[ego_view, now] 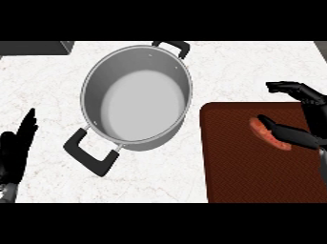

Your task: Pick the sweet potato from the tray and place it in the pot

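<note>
An orange-red sweet potato (pixel 267 134) lies on the dark brown tray (pixel 243 167) at the right. My right hand (pixel 321 116) hovers over the tray's right side, open. Its thumb crosses just in front of the potato and its fingers arch above it without closing. A large steel pot (pixel 137 95) with black handles stands on the white counter left of the tray, nothing inside it. My left hand (pixel 11 155) rests open at the left edge with fingers pointing up.
The pot's near black handle (pixel 88 155) sticks out toward the front left. A dark grey block (pixel 28 46) sits at the counter's far left corner. White marble counter (pixel 46 95) surrounds the pot.
</note>
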Controlling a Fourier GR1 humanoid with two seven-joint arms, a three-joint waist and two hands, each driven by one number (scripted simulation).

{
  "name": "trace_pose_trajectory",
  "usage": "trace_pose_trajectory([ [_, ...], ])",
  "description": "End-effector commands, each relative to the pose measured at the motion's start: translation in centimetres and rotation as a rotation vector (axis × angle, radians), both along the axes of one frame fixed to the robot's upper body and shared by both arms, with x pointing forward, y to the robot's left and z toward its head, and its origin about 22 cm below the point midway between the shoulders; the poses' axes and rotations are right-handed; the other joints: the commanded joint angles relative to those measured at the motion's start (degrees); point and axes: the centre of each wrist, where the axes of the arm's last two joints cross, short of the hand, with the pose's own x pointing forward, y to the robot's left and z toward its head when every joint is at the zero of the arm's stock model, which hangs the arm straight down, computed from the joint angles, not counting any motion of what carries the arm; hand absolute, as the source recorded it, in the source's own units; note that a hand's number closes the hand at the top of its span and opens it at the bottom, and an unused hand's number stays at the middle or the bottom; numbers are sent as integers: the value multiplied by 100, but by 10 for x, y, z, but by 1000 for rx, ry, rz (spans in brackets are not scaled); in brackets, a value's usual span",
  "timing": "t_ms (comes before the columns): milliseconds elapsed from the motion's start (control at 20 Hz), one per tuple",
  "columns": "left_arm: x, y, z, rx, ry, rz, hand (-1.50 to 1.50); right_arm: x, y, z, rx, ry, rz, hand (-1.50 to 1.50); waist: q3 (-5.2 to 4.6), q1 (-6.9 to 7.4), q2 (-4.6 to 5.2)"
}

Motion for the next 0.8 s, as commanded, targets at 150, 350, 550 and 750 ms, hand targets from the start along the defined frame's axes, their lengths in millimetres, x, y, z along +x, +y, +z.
trace_pose_trajectory([
  [150,13,1,9,15,118,36,0,-29,-35,-7,-147,-155,18,-150,0,32,4],
  [350,25,-7,32,28,102,39,0,-43,-50,40,-383,-81,60,-150,-6,-50,-32],
  [550,19,18,27,30,119,55,0,-48,-74,87,-630,-1,-8,-150,-19,-53,-34],
  [750,14,6,18,23,119,40,0,-50,-67,116,-813,112,29,-150,-17,21,-20],
])
